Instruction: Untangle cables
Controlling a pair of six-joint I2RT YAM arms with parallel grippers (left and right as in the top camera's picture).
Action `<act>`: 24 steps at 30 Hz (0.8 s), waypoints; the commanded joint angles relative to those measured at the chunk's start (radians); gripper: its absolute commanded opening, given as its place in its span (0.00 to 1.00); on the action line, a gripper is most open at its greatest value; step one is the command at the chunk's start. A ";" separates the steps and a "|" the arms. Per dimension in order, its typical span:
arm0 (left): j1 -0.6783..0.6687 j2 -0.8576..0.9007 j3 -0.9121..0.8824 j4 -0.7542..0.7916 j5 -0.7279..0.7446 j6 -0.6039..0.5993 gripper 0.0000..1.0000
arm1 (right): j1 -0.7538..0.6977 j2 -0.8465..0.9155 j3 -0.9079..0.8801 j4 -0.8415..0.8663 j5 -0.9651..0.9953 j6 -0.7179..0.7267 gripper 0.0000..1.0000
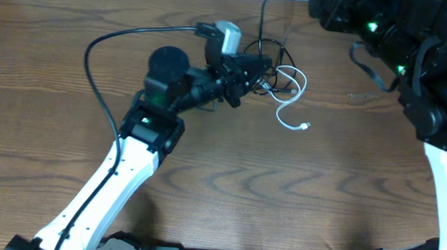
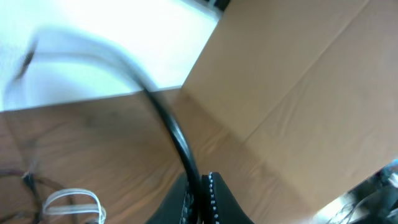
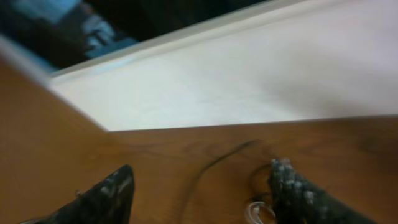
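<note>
Overhead view: the cables (image 1: 273, 65) lie in one small tangle on the far middle of the worktop (image 1: 297, 193).
White cable (image 1: 301, 87): a loose open loop on the right side of the tangle. Its tail runs toward the near side and ends in a small plug (image 1: 305, 127) lying flat on the wood.
Black cables (image 1: 266, 51): thin strands looped together, touching the white cable's upper end. One strand climbs away to the far edge of the overhead view.
Black cable (image 2: 177, 134): in the left wrist view it comes out from between the jaws and curves up and to the left, blurred.
Left gripper (image 2: 202, 182): at the tangle's left edge, jaws together and clamped on the black cable.
Right gripper (image 3: 202, 167): jaws well apart with nothing between them. It is above the wood, with a thin black strand and part of the white loop below.
Left arm (image 1: 138, 154): reaches from the near left corner to the tangle.
Right arm (image 1: 446, 93): at the far right, apart from the tangle.
Tan board (image 2: 298, 93): stands along the right side of the worktop in the left wrist view.
</note>
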 commanded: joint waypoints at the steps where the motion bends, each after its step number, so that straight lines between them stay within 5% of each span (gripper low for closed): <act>1: 0.016 -0.074 0.015 0.062 -0.011 -0.216 0.07 | -0.040 0.009 -0.002 -0.057 0.077 -0.016 0.70; 5: 0.034 -0.133 0.015 0.068 -0.117 -0.355 0.08 | -0.086 0.018 -0.006 -0.151 0.076 -0.017 0.77; 14: 0.040 -0.235 0.034 0.238 -0.219 -0.437 0.07 | -0.081 0.071 -0.109 -0.413 -0.034 -0.066 0.93; 24: 0.040 -0.232 0.088 0.209 -0.298 -0.436 0.07 | 0.017 0.145 -0.512 -0.120 -0.433 -0.245 0.93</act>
